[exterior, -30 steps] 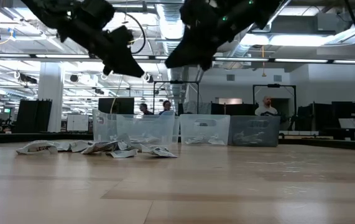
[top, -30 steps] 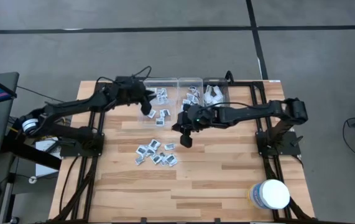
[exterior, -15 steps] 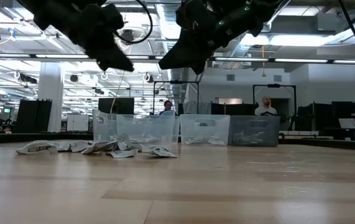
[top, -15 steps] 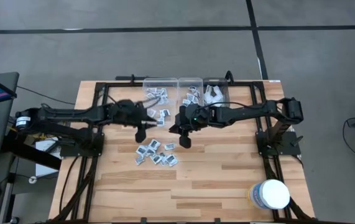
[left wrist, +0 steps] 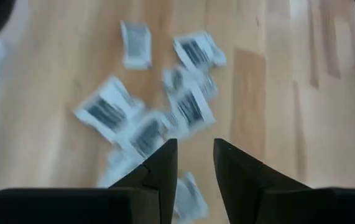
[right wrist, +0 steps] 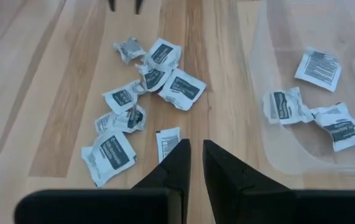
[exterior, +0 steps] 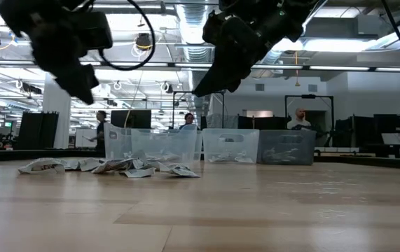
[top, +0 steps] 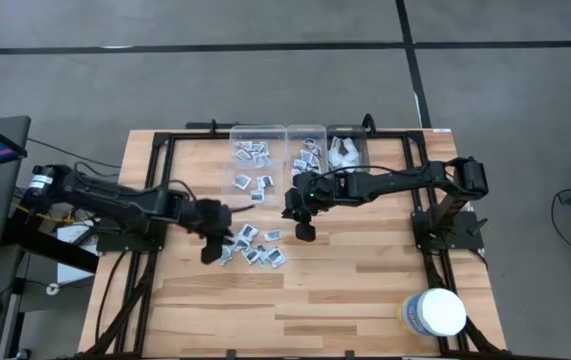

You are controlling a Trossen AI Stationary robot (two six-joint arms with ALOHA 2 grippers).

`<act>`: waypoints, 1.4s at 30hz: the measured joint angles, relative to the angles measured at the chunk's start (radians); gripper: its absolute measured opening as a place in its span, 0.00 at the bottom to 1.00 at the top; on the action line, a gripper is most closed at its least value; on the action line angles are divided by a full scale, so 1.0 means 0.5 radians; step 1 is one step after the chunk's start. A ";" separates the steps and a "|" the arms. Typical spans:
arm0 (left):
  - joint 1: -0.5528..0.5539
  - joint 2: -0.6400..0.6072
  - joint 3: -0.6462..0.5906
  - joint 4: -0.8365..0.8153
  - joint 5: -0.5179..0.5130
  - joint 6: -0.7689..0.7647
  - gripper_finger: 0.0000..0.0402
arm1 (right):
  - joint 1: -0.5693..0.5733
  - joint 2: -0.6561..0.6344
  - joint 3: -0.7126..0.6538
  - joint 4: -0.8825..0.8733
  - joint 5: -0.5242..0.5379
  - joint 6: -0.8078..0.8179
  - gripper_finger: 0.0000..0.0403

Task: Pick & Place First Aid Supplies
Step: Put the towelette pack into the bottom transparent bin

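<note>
- A pale butcher-block wooden table (top: 345,290) carries everything
- A loose cluster of small flat white-grey square packets with dark prints (top: 252,246) lies near its middle
- Three plastic bins, two clear and one smoky grey, stand in a row along the far edge: the left bin (top: 256,160), the middle bin (top: 307,150) and the right bin (top: 348,148), each holding packets or pale wrappers
- A big white round tub with a blue-yellow label (top: 433,313) sits at the near right corner

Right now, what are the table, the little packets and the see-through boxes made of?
The table looks like pale wood planks, with visible grain lines. The packets look like crinkly printed paper or foil, hard to tell which. The boxes look like see-through plastic, since you see through their walls.
</note>
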 joint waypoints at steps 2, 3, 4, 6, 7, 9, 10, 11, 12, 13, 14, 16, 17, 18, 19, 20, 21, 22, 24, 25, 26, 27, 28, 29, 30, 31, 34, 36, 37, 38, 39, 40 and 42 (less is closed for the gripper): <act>-0.080 0.000 0.000 -0.034 0.000 -0.121 0.26 | 0.000 0.000 0.000 0.001 0.000 -0.008 0.09; -0.115 0.000 0.000 -0.051 0.000 -0.184 0.26 | 0.000 0.000 0.000 0.001 0.000 -0.025 0.09; -0.146 0.001 0.000 -0.074 0.000 -0.245 0.26 | 0.000 0.000 0.000 0.001 0.000 -0.039 0.09; -0.205 0.012 0.000 -0.110 0.000 -0.348 0.26 | -0.001 0.000 0.000 0.001 0.000 -0.050 0.09; -0.230 0.014 0.000 -0.128 0.000 -0.390 0.26 | -0.002 0.000 0.000 0.001 0.000 -0.051 0.09; -0.265 0.037 0.002 -0.158 0.000 -0.454 0.26 | -0.002 0.000 0.000 0.002 0.000 -0.056 0.09; -0.278 0.055 0.002 -0.180 -0.001 -0.478 0.26 | -0.002 0.000 0.000 0.003 0.000 -0.071 0.09; -0.286 0.077 0.002 -0.193 -0.001 -0.498 0.26 | -0.002 0.000 0.000 0.006 0.000 -0.085 0.09; -0.289 0.102 0.002 -0.192 -0.001 -0.503 0.26 | -0.002 0.000 0.000 0.012 0.000 -0.097 0.09; -0.297 0.134 0.002 -0.186 -0.001 -0.504 0.26 | -0.002 0.000 0.000 0.014 0.000 -0.102 0.09; -0.299 0.163 0.001 -0.185 0.000 -0.504 0.26 | -0.002 0.000 0.000 0.019 0.000 -0.103 0.09; -0.299 0.212 0.001 -0.169 0.011 -0.504 0.26 | -0.002 0.000 0.000 0.025 0.000 -0.103 0.09; -0.299 0.231 0.001 -0.155 0.017 -0.503 0.26 | -0.002 -0.001 0.000 0.026 0.000 -0.103 0.09; -0.299 0.245 0.001 -0.155 0.019 -0.502 0.26 | -0.002 -0.001 0.000 0.026 0.000 -0.103 0.09; -0.299 0.252 0.001 -0.154 0.019 -0.501 0.26 | -0.002 -0.001 0.000 0.026 0.000 -0.103 0.09; -0.299 0.258 0.001 -0.155 0.020 -0.500 0.26 | -0.002 -0.001 0.000 0.025 0.000 -0.103 0.09; -0.299 0.263 0.001 -0.154 0.020 -0.494 0.26 | -0.002 -0.001 0.000 0.024 0.000 -0.103 0.09; -0.299 0.265 0.001 -0.158 0.018 -0.481 0.26 | -0.002 -0.001 0.000 0.024 0.000 -0.103 0.09; -0.299 0.264 0.001 -0.162 -0.014 -0.447 0.26 | -0.001 -0.001 0.000 0.024 0.000 -0.103 0.09; -0.298 0.264 0.001 -0.178 -0.034 -0.441 0.26 | -0.001 -0.001 0.000 0.024 0.000 -0.102 0.09; -0.298 0.264 0.001 -0.197 -0.058 -0.433 0.26 | -0.001 -0.001 0.000 0.024 0.000 -0.102 0.09; -0.298 0.265 0.001 -0.205 -0.080 -0.418 0.26 | -0.001 -0.001 0.000 0.023 0.000 -0.102 0.09; -0.298 0.272 0.001 -0.206 -0.101 -0.410 0.26 | 0.000 -0.001 0.000 0.022 0.000 -0.102 0.09; -0.298 0.284 0.001 -0.209 -0.105 -0.402 0.26 | 0.000 -0.001 0.000 0.020 0.000 -0.102 0.09; -0.298 0.300 0.001 -0.224 -0.106 -0.396 0.26 | 0.001 -0.001 0.000 0.018 0.000 -0.102 0.09; -0.298 0.325 0.000 -0.226 -0.106 -0.395 0.26 | 0.001 -0.001 0.000 0.017 0.000 -0.102 0.09; -0.298 0.400 -0.027 -0.215 -0.096 -0.397 0.26 | 0.000 -0.001 0.000 0.016 0.000 -0.102 0.09; -0.298 0.448 -0.043 -0.200 -0.088 -0.400 0.26 | 0.001 -0.001 0.000 0.013 0.000 -0.102 0.09; -0.298 0.458 -0.054 -0.163 -0.084 -0.405 0.26 | 0.001 -0.001 0.000 0.012 0.000 -0.102 0.09; -0.298 0.468 -0.063 -0.127 -0.078 -0.407 0.26 | 0.001 -0.001 0.000 0.011 0.000 -0.102 0.09; -0.298 0.475 -0.073 -0.089 -0.066 -0.408 0.26 | 0.001 -0.001 0.000 0.010 0.000 -0.103 0.09; -0.298 0.476 -0.087 -0.062 -0.056 -0.409 0.26 | 0.000 -0.001 0.000 0.009 0.000 -0.103 0.09; -0.298 0.475 -0.112 -0.018 -0.046 -0.413 0.26 | -0.002 -0.001 0.000 0.009 0.000 -0.103 0.09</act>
